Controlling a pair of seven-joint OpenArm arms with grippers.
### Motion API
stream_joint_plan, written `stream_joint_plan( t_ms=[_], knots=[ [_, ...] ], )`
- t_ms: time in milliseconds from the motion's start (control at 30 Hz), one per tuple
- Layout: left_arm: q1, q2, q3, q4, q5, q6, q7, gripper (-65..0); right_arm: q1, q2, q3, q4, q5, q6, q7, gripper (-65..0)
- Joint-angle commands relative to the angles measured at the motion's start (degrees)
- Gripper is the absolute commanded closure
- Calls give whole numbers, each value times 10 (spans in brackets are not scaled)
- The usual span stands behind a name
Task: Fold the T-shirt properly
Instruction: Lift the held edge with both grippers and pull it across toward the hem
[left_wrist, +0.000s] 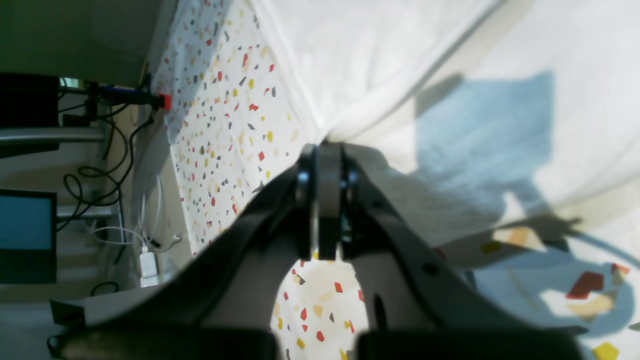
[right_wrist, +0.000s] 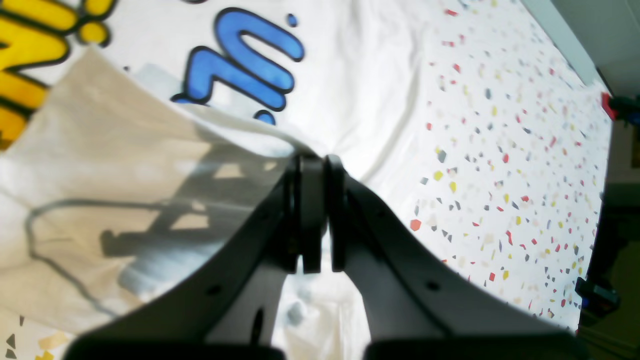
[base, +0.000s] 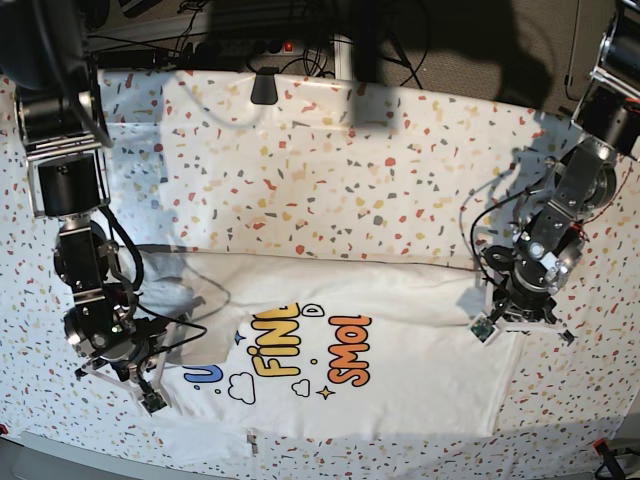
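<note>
both grippers, left gripper (left_wrist: 324, 150) and right gripper (right_wrist: 314, 161), are clamped on the t-shirt (base: 400, 340).

Bright glare, hard shadows, wrist views blurred.

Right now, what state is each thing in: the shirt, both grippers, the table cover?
T-shirt: lying print side up on the table, mostly spread, one side lifted and partly folded over the blue lettering.
Left gripper: shut on the T-shirt, pinching a gathered fold.
Right gripper: shut on the T-shirt, holding the lifted edge beside the blue print.
Table cover: laid out under the T-shirt, slightly wrinkled.
</note>
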Motion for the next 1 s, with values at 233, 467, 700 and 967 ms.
stream_joint_plan(
  t_ms=[233, 467, 700, 967],
  knots=[
    [-17, -6, -5, 7, 7, 24, -15, 0, 23, 7, 5, 8, -30, -33, 19, 0],
    [-19, -6, -5, 6, 21, 32, -14, 0, 26, 9, 5, 8, -32, -50, 16, 0],
    [-21, -6, -5, -29, 14, 32, -57, 0, 46, 9, 5, 8, -26, -50, 10, 0],
    [-45, -5, -5, -86, 7, 32, -87, 0, 45, 7, 4, -6, -25, -49, 24, 0]
  ],
)
